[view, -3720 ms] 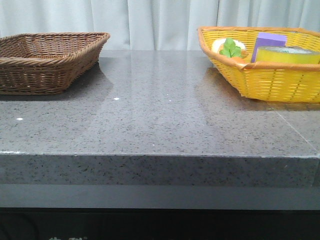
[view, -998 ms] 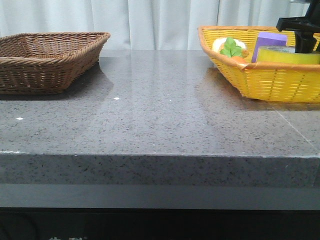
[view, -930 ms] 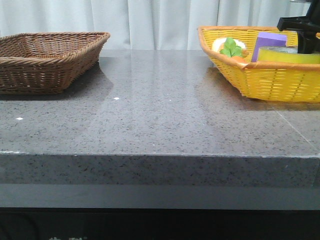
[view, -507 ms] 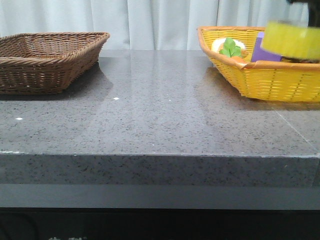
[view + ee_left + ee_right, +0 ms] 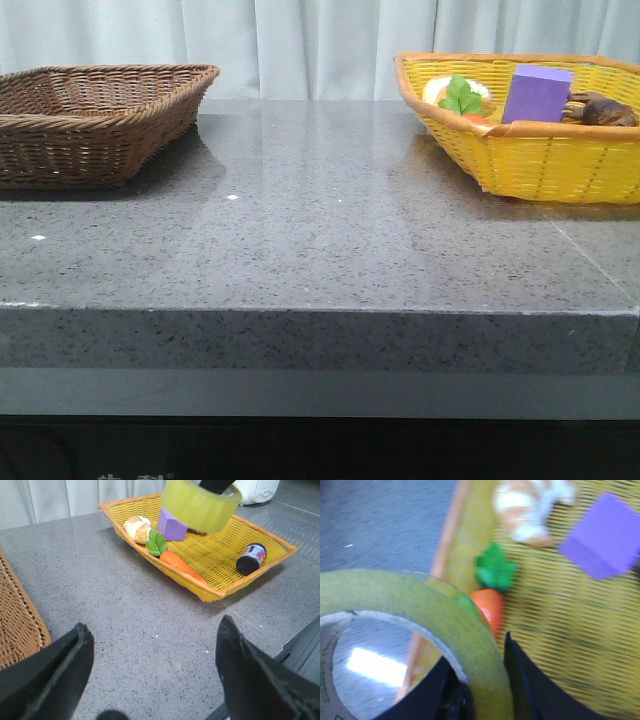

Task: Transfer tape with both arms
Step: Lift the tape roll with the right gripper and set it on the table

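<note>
Front view: the tape and both arms are out of sight; only the yellow basket [image 5: 540, 150] and brown basket [image 5: 90, 120] show.

Left wrist view: the tape [image 5: 201, 504] hangs above the yellow basket, while the left gripper [image 5: 155, 672] gapes wide and empty.

Right wrist view: the right gripper [image 5: 482, 690] pinches the tape's wall [image 5: 470, 645], one finger inside the ring. That narrow grip could let the glossy roll twist or slip during handover.

I see a grey speckled stone table [image 5: 320, 250], glossy, with a thick front edge. Brown wicker basket [image 5: 95, 115] sits directly on it at far left. Yellow woven basket [image 5: 540, 150] sits at far right. The two are well apart.
</note>
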Controlling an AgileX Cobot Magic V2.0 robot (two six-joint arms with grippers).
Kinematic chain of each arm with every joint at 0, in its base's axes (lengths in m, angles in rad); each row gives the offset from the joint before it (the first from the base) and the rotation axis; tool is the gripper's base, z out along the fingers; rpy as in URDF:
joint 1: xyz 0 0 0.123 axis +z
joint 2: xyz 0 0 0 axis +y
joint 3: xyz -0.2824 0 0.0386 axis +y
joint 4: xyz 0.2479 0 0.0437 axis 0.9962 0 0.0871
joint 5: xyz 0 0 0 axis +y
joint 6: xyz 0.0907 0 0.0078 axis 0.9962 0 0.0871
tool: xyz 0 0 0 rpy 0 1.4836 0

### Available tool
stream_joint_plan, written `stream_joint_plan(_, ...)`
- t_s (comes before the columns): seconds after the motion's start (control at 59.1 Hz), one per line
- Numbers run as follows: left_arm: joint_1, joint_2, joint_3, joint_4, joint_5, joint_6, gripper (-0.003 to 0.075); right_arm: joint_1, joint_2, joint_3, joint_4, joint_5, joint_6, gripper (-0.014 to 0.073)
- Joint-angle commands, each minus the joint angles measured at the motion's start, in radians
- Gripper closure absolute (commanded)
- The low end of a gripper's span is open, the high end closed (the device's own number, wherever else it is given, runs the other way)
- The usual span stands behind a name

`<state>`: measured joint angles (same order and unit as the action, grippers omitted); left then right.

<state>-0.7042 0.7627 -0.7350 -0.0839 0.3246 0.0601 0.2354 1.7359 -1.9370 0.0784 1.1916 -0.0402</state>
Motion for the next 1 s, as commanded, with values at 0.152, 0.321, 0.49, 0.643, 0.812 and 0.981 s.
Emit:
stream_joint_plan(0.152, -0.007, -0.002, -0.034, -0.009, -0.078, -0.003, 0.0208, 0.197, 0.008, -0.034, -0.012, -0.079, -0.011, 0.0452)
stream_joint_plan(0.321, -0.007, -0.002, -0.034, -0.009, -0.078, -0.003, 0.0208, 0.291, 0.084, -0.034, -0.053, -0.091, -0.011, 0.0452)
stream_joint_plan(0.49, -0.007, -0.002, -0.034, -0.009, -0.078, -0.003, 0.0208, 0.345, 0.167, -0.034, -0.124, -0.139, -0.010, 0.0452)
stream_joint_plan(0.643, -0.007, -0.002, -0.034, -0.009, -0.078, -0.003, 0.0208, 0.359, 0.224, -0.034, -0.148, -0.185, -0.010, 0.0451)
stream_joint_plan(0.812, -0.007, -0.002, -0.034, -0.009, -0.078, -0.003, 0.0208, 0.359, 0.263, -0.034, -0.185, -0.180, -0.010, 0.0421)
stream_joint_plan(0.981, -0.007, -0.002, -0.034, -0.009, -0.078, -0.003, 0.0208, 0.359, 0.265, -0.036, -0.186, -0.183, -0.010, 0.0192)
